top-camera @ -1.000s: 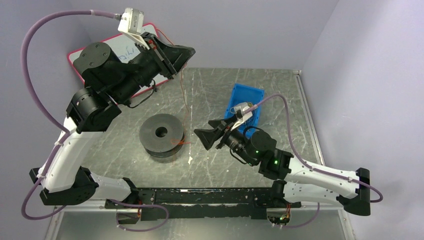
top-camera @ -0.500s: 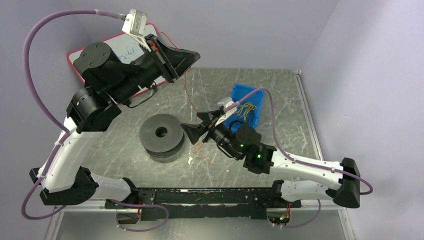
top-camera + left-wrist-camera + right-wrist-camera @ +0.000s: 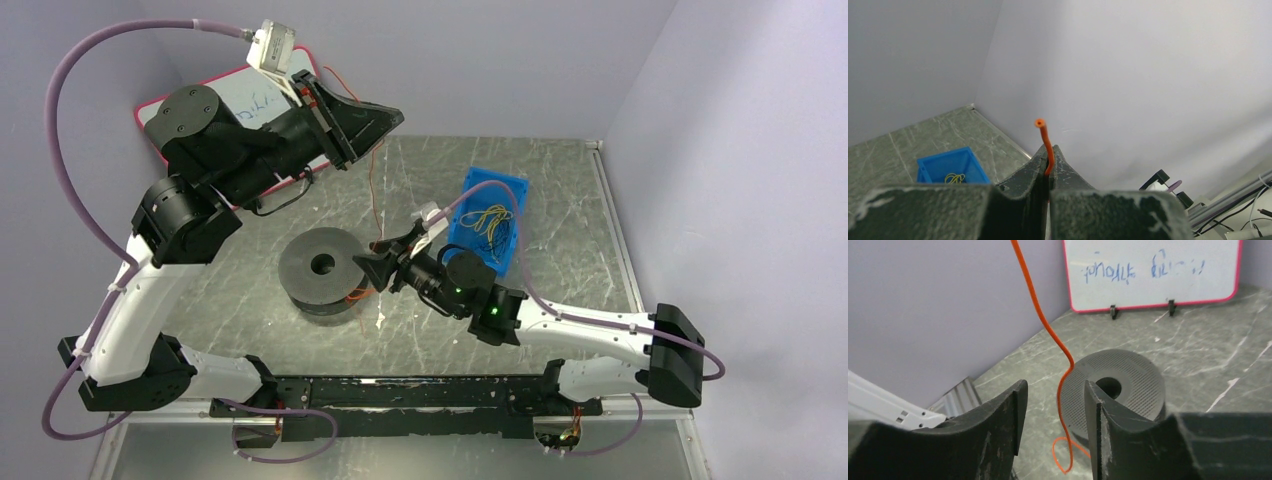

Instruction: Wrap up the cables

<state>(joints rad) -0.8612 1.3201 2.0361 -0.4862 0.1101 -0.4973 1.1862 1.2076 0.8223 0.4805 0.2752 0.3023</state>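
Orange cable (image 3: 376, 190), hung between raised left gripper (image 3: 393, 118) and spool (image 3: 322, 270).
Left gripper: fingers pressed together on the orange cable, whose short end stands up past the fingertips in its wrist view; sits at 1 o'clock of the spool, high above the table (image 3: 560, 200). From there the cable drops to loose loops against the spool's 3 o'clock side. Right gripper (image 3: 368, 270): fingers spread, cable hanging in the gap between them, contact not discernible; just beside the spool at 3 o'clock. Spool: dark grey, flat on the table. Yellow cables (image 3: 487, 220): bundled in blue bin (image 3: 495, 178), 2 o'clock of the spool. Whiteboard (image 3: 255, 100): 11 o'clock, against wall.
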